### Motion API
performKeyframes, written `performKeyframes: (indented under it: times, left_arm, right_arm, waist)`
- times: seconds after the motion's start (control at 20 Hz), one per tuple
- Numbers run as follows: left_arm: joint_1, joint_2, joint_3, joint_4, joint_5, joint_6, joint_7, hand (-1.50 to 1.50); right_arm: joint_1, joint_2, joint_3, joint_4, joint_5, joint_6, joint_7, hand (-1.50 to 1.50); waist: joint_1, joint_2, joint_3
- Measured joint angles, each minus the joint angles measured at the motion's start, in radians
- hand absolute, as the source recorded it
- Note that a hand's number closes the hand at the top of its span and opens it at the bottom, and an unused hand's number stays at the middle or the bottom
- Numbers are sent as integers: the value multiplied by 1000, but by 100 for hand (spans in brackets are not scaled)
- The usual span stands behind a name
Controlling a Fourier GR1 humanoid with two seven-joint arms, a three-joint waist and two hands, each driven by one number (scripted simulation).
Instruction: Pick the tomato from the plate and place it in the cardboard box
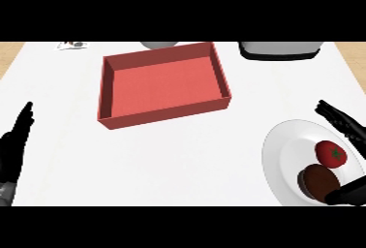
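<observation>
Head view shows a white surface (186,160) with a shallow red-brown cardboard box (164,85) sitting at about 11 o'clock from the middle, its open top up and its walls skewed slightly against the surface's edges. A round white plate (286,150) lies at 4 o'clock, running out past the right edge of the view. On the plate rests a small red tomato with a green stem star (331,152), and just beside it, toward 7 o'clock, a round brown item.

The black right hand (344,121) reaches over the plate's rim at 3 o'clock, fingers straight and spread, released and holding nothing; its fingertips are near the tomato but apart from it, while its thumb (350,191) shows at the plate's lower right, against the brown item. The black left hand (14,140) rests at 9 o'clock by the left edge, fingers straight, released.

A broad bare stretch of surface separates box and plate. At 12 to 1 o'clock, along the far edge, stand a grey rounded object (159,44) and a grey-and-black appliance (279,50); a small card (73,46) lies at the far left corner.
</observation>
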Motion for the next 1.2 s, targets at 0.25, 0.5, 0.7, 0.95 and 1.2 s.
performKeyframes:
  times: [0.25, 0.5, 0.7, 0.95, 1.2]
  left_arm:
    - [-26, -5, -7, 12, -14, -11, -15, 0]
    - [-50, -18, -15, 32, -24, -25, -32, 0]
    - [-79, -25, -17, 45, -32, -31, -27, 0]
    - [-96, -32, -18, 66, -40, -46, -26, 0]
    - [-118, -51, -16, 90, -56, -54, -23, 0]
  right_arm:
    - [4, -81, -40, 167, 2, 74, -217, -150]
    - [-37, -188, -31, 263, 153, -28, -342, -150]
    - [-67, -282, 27, 318, 300, -92, -412, -150]
    - [-136, -351, 124, 394, 469, -152, -456, -150]
    - [-244, -325, 236, 484, 632, -191, -463, -150]
  waist:
    - [18, 6, 2]
    - [38, 8, 1]
    - [47, 8, -1]
    - [56, 6, -4]
    - [55, 3, -6]
